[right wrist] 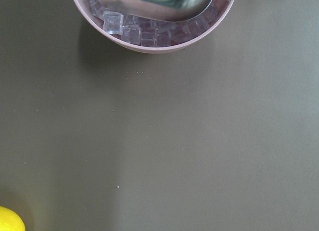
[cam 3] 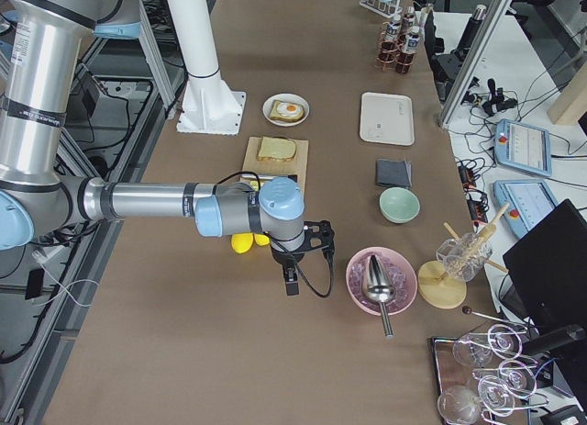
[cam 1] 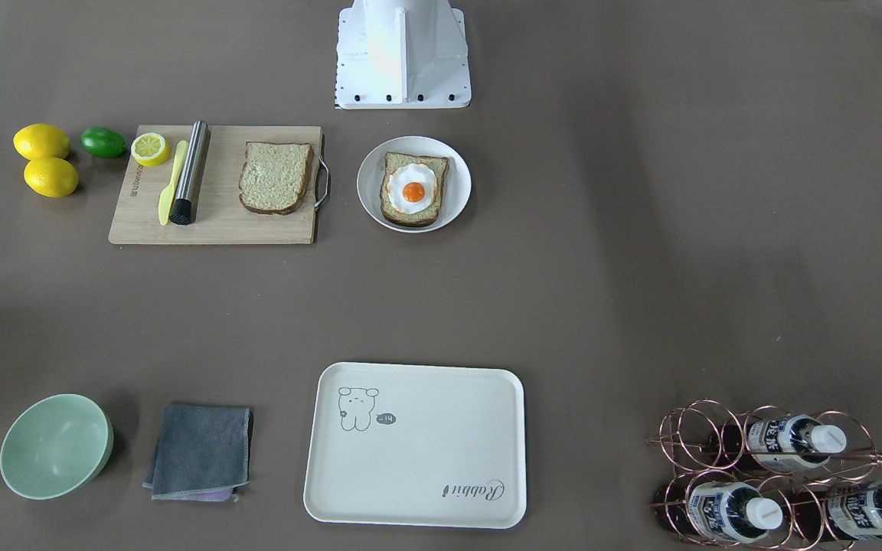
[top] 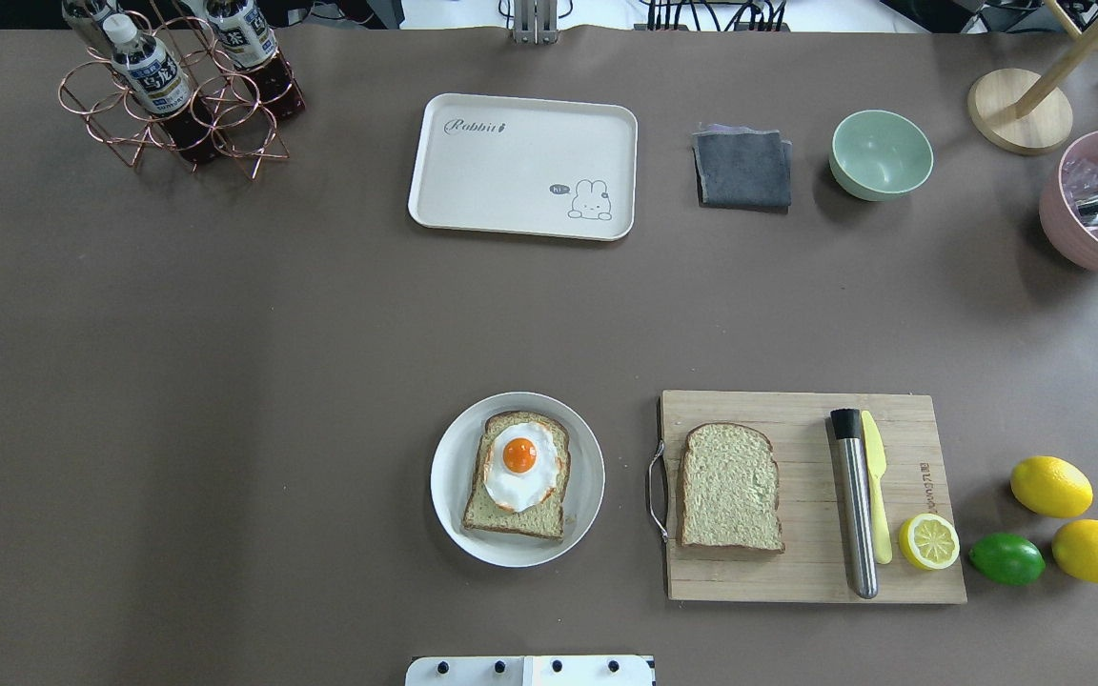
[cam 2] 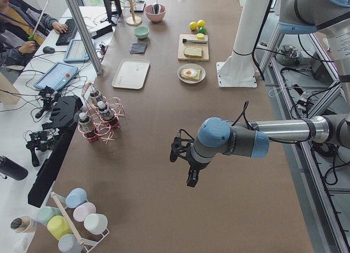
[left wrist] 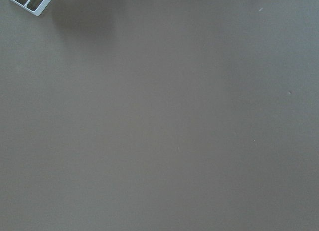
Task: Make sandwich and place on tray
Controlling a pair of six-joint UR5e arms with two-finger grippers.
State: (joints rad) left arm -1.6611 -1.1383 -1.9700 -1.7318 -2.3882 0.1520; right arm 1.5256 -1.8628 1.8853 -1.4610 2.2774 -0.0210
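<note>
One slice with the egg on it lies on the plate. The other slice lies on the board, and the tray is well apart. The left end effector and right end effector hang over the table; both are spread open.

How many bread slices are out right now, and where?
2. The bare slice lies on the cutting board; the egg-topped slice sits on the white plate, under the fried egg. None looks hidden.

— What are the arms like?
— Both the left arm and right arm have silver tubes and pale-blue joint caps. A black cable loops just behind the black left gripper and right gripper. The pedestal is white with dark screws.
</note>
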